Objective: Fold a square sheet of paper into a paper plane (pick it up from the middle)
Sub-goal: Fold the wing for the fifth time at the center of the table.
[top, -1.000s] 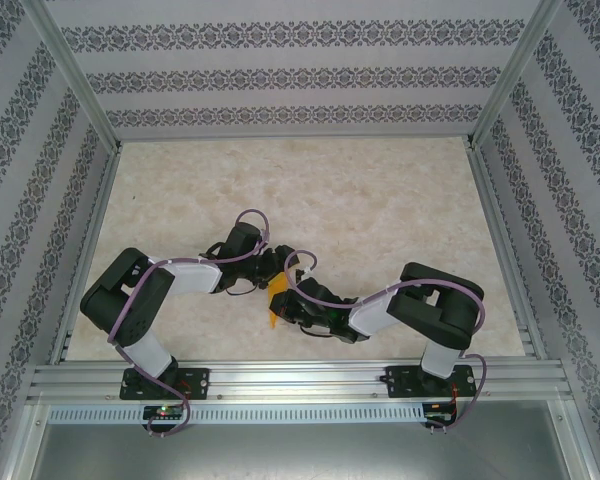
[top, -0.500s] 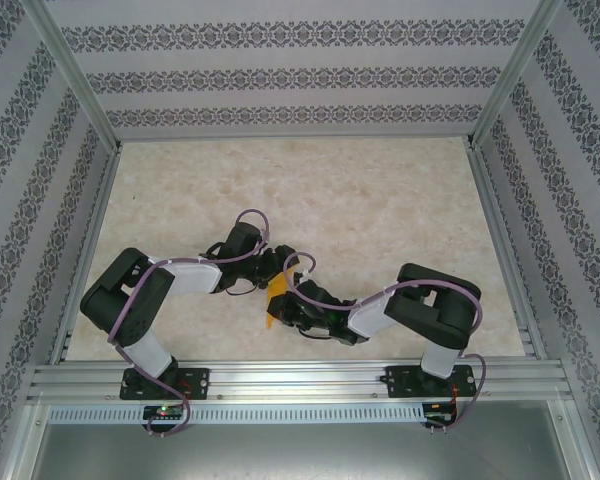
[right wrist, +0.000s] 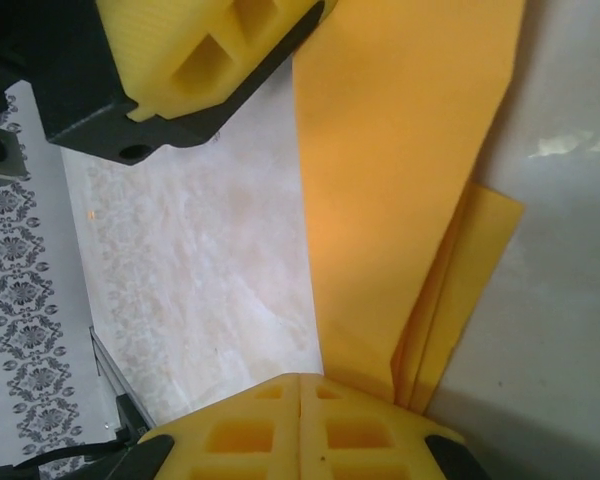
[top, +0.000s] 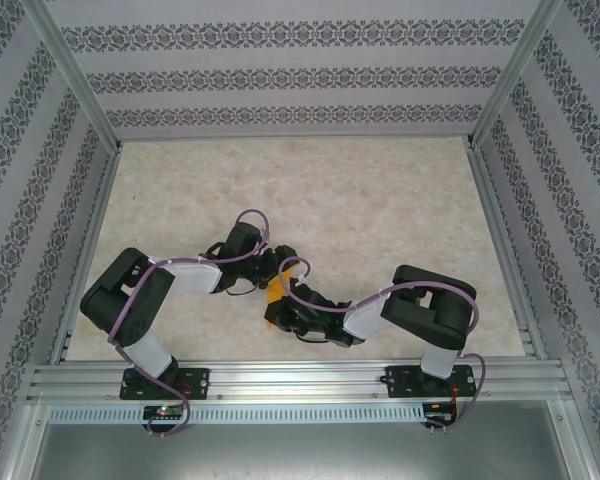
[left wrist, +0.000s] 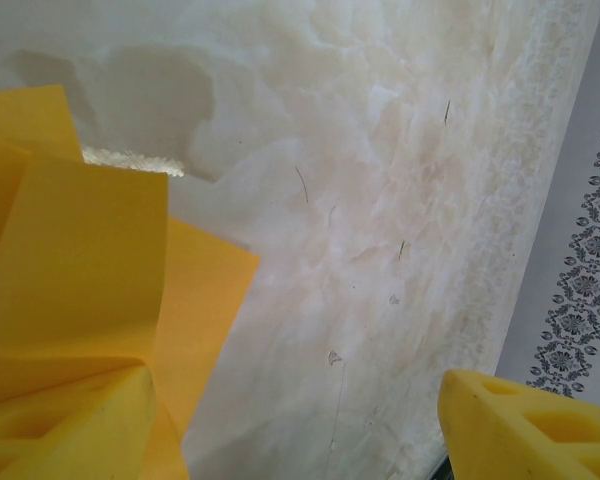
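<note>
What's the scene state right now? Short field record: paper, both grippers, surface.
paper: folded orange-yellow paper sheet, creased, several overlapping layers
fold stage: looks unfinished, not yet a dart shape
location: near the front centre of the pale marbled tabletop
right gripper: shut, pressing on one end of the paper
left gripper: open, jaws wide apart; paper at one side of the gap, contact unclear
</note>
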`<move>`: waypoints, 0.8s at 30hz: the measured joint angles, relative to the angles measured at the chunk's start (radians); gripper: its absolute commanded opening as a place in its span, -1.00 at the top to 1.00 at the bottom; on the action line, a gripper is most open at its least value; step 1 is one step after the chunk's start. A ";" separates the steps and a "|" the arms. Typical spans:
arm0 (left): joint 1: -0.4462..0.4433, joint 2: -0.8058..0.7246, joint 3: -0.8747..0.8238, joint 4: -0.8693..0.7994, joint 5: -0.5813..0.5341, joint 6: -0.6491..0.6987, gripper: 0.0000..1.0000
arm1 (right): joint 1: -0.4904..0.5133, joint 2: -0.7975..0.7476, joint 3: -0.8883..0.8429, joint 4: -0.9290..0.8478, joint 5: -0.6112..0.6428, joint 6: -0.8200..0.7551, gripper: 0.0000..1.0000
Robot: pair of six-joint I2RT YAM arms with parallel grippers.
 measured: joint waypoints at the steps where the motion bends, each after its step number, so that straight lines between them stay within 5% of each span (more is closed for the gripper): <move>1: 0.000 0.000 0.000 0.000 0.000 0.000 -0.52 | 0.000 0.000 0.002 -0.004 0.000 0.002 0.87; 14: 0.001 -0.002 0.000 -0.004 0.001 -0.005 -0.52 | 0.002 -0.039 0.116 -0.310 -0.015 -0.090 0.91; 24: 0.001 -0.003 0.001 -0.019 0.012 -0.021 -0.52 | 0.002 -0.063 0.121 -0.369 -0.052 -0.176 0.91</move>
